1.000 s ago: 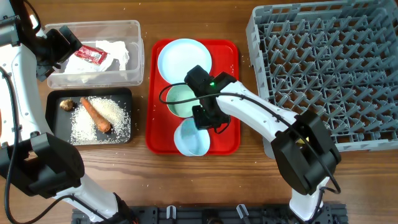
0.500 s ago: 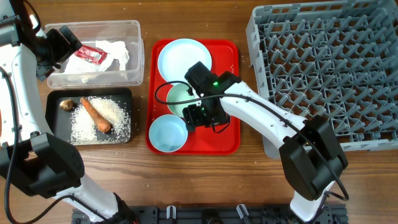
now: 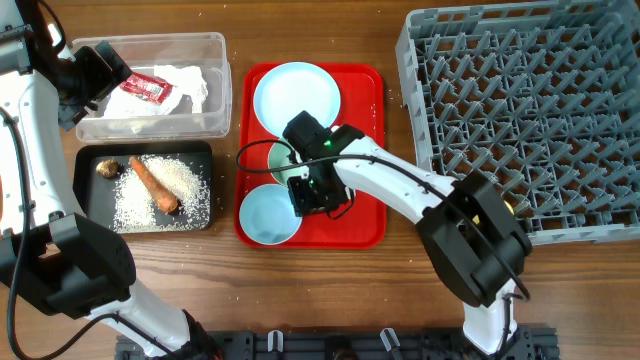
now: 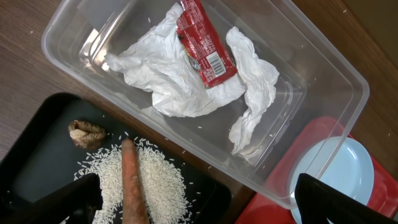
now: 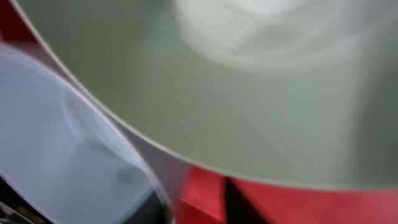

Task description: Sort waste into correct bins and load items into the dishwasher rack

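With your right gripper (image 3: 312,190) low between the teal bowl (image 3: 283,157) and pale blue bowl (image 3: 268,213) on the red tray (image 3: 365,225), and its jaws' spread impossible to tell from the blurred wrist view, you risk a misjudged bite tipping or shoving either bowl.

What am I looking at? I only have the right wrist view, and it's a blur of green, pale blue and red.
Observer: Overhead, your right gripper is low over the red tray, between the teal bowl and the blue bowl.
Operator: Where is the left gripper?
Observer: The left gripper hangs open and empty at the edge of the tub, which holds the paper and wrapper.
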Tool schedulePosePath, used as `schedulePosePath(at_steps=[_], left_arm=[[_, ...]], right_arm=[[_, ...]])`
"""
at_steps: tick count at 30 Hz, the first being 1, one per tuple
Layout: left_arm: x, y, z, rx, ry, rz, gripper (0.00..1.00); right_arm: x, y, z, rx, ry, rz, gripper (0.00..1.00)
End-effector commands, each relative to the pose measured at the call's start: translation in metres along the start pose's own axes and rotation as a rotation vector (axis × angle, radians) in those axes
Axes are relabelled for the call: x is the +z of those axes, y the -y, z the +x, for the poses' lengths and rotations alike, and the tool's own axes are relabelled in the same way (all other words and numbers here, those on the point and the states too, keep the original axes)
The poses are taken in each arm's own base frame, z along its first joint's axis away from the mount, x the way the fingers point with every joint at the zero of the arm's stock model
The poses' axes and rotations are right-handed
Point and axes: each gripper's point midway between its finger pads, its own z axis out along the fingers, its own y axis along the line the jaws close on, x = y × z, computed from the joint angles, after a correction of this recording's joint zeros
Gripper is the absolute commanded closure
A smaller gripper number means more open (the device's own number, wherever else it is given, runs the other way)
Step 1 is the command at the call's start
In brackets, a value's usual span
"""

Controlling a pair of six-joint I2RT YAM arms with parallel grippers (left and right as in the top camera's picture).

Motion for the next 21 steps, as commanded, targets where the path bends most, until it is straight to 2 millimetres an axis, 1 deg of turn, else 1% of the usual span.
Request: schedulePosePath(at_steps=[1,3,5,6,8,10,11,12,13,14,15,16,17,19,20,21], left_arm=[[-0.007,-0.001,-0.002,-0.011,0.019,-0.001,0.0],[-0.007,-0.001,-0.002,-0.011,0.019,-0.001,0.0],[-0.007,-0.001,-0.002,-0.011,0.019,-0.001,0.0],[-0.007,-0.001,-0.002,-0.011,0.019,-0.001,0.0],[-0.007,-0.001,-0.002,-0.011,0.019,-0.001,0.0],[-0.007,-0.001,-0.002,-0.011,0.019,-0.001,0.0],[-0.007,-0.001,-0.002,-0.011,0.019,-0.001,0.0],[-0.007,-0.001,-0.002,-0.011,0.019,-0.001,0.0],[-0.007,-0.001,-0.002,-0.011,0.019,-0.001,0.0],[-0.007,-0.001,-0.002,-0.011,0.019,-0.001,0.0],[-0.007,-0.001,-0.002,-0.011,0.019,-0.001,0.0],[-0.007,-0.001,-0.002,-0.011,0.019,-0.001,0.0],[-0.007,-0.001,-0.002,-0.011,0.019,-0.001,0.0],[-0.007,-0.001,-0.002,-0.011,0.019,-0.001,0.0],[-0.007,-0.001,-0.002,-0.011,0.019,-0.001,0.0],[-0.007,-0.001,-0.002,-0.01,0.019,-0.001,0.0]], right_arm=[[0.007,-0.001,0.003,0.01,-0.021,-0.012,0.96],[0.006,-0.001,0.003,0.01,-0.023,-0.011,0.96],[0.001,-0.004,0.003,-0.004,-0.026,-0.016,0.96],[-0.003,-0.007,0.003,-0.027,-0.019,-0.02,0.96],[-0.022,-0.013,0.004,-0.085,0.005,-0.027,0.96],[-0.056,-0.022,0.012,-0.151,0.051,-0.038,0.96],[-0.08,-0.025,0.016,-0.182,0.099,-0.03,0.96],[-0.118,-0.023,0.018,-0.22,0.207,0.02,0.96],[-0.143,-0.017,0.016,-0.225,0.294,0.07,0.96],[-0.17,-0.007,0.012,-0.215,0.395,0.135,0.96],[-0.192,0.008,0.006,-0.178,0.485,0.213,0.96],[-0.217,0.032,-0.001,-0.1,0.583,0.326,0.96],[-0.242,0.06,-0.007,-0.018,0.678,0.461,0.96],[-0.306,0.132,-0.014,0.211,0.875,0.806,0.96],[-0.327,0.154,-0.015,0.287,0.935,0.91,0.96],[-0.359,0.189,-0.02,0.423,1.034,1.024,0.96]])
